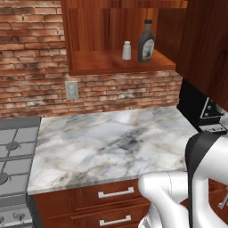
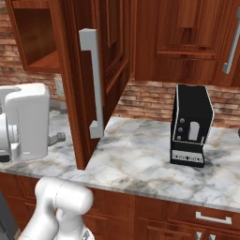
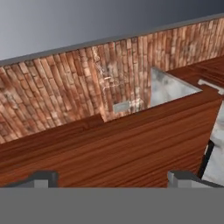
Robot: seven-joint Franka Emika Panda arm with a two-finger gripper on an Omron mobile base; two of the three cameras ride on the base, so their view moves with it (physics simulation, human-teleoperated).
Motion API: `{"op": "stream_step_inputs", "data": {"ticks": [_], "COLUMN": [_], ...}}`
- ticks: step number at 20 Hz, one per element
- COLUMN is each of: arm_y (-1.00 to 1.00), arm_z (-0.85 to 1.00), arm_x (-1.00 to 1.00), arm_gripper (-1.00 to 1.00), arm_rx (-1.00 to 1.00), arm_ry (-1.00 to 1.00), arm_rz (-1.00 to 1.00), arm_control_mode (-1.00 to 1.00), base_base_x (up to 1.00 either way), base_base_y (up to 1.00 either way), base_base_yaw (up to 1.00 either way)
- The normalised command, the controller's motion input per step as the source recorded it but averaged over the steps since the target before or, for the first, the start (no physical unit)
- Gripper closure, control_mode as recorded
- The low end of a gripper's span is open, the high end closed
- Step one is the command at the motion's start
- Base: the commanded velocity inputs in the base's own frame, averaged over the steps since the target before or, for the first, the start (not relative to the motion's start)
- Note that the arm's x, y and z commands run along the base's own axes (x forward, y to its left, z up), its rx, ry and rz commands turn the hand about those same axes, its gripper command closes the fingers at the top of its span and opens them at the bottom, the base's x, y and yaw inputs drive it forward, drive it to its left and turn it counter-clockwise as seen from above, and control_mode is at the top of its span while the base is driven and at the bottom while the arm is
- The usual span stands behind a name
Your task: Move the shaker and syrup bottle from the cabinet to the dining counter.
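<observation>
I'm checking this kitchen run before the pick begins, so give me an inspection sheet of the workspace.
Surface: marble countertop, bare where shown in the left base view.
Job's things: shaker and syrup bottle upright side by side, apart, on the shelf of the open cabinet.
Clutter: black appliance standing on the countertop.
Grippers: gripper open, nothing between the fingertips, facing a wood panel.
Cables: nothing seen.
Surroundings: brick wall with an outlet, stove left of the countertop, cabinet door swung open, drawers below.
</observation>
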Motion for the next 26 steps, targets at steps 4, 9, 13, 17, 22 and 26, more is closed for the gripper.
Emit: {"op": "stream_step_inputs", "data": {"ticks": [4, 9, 13, 17, 22, 26], "arm_y": [0.15, 0.47, 0.58, 0.49, 0.38, 0.30], "arm_z": [0.00, 0.00, 0.06, 0.23, 0.26, 0.25], "arm_x": [0.33, 0.23, 0.18, 0.12, 0.00, 0.00], "arm_gripper": [-1.00, -1.00, -1.00, -1.00, -1.00, -1.00], "arm_rx": [0.00, -0.03, -0.06, -0.16, -0.25, -0.27], "arm_ry": [-0.04, 0.00, 0.07, 0.28, 0.39, 0.47], "arm_rz": [0.00, 0.00, 0.00, 0.03, 0.12, 0.13], "arm_control_mode": [-1.00, -1.00, -1.00, -1.00, -1.00, -1.00], "base_base_x": [0.00, 0.00, 0.00, 0.00, 0.00, 0.00], "base_base_y": [0.00, 0.00, 0.00, 0.00, 0.00, 0.00], "base_base_yaw": [0.00, 0.00, 0.00, 0.00, 0.00, 0.00]}}
